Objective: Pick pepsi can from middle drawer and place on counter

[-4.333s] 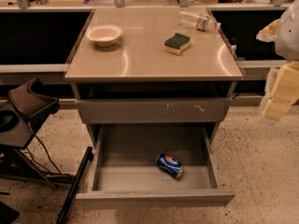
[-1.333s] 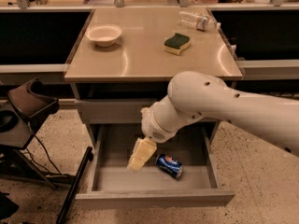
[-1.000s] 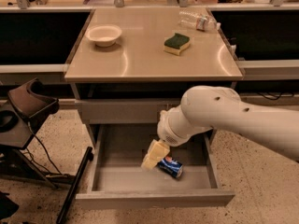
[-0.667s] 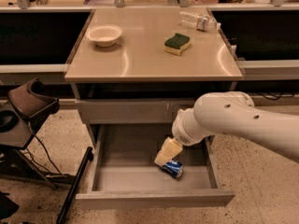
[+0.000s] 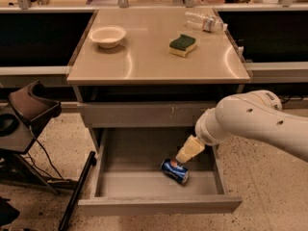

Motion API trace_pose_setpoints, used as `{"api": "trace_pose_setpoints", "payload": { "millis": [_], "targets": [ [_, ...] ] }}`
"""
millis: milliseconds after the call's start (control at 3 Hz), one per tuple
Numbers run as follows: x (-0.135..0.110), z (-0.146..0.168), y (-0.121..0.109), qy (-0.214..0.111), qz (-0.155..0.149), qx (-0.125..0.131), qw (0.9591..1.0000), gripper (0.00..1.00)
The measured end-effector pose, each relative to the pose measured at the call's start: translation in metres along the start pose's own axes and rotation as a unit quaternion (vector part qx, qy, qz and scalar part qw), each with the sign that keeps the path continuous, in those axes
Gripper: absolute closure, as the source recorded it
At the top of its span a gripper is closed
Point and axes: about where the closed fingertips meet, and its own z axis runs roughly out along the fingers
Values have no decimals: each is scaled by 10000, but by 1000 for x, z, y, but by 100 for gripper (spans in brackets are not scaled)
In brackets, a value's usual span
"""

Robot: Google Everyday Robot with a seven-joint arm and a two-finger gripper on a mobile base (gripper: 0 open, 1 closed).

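Note:
The pepsi can [image 5: 174,171] lies on its side on the grey floor of the open middle drawer [image 5: 130,182], right of its middle. My gripper [image 5: 188,150] reaches down from the white arm at the right. Its cream tip sits just above the can, touching or nearly touching it. The beige counter [image 5: 144,61] caps the cabinet above the drawer.
On the counter stand a white bowl [image 5: 107,35], a green-yellow sponge [image 5: 182,45] and a clear plastic bottle [image 5: 204,22] lying at the back right. A dark chair and stand [image 5: 29,114] sit left of the cabinet. A closed drawer front [image 5: 139,113] is above the open one.
My arm has swung from the drawer's left to its right side. The gripper now hangs over the can. The can has not moved.

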Motion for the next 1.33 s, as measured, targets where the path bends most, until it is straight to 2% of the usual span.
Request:
{"api": "trace_pose_setpoints", "payload": {
  "millis": [333,667,1000,1333],
  "targets": [
    [-1,18,7,2,-12,-218,9998,0],
    [0,71,18,4,211,-674,9975,0],
    [15,131,29,113,626,-1159,9912,0],
    [32,176,38,237,1019,-1445,9840,0]
  ]
}}
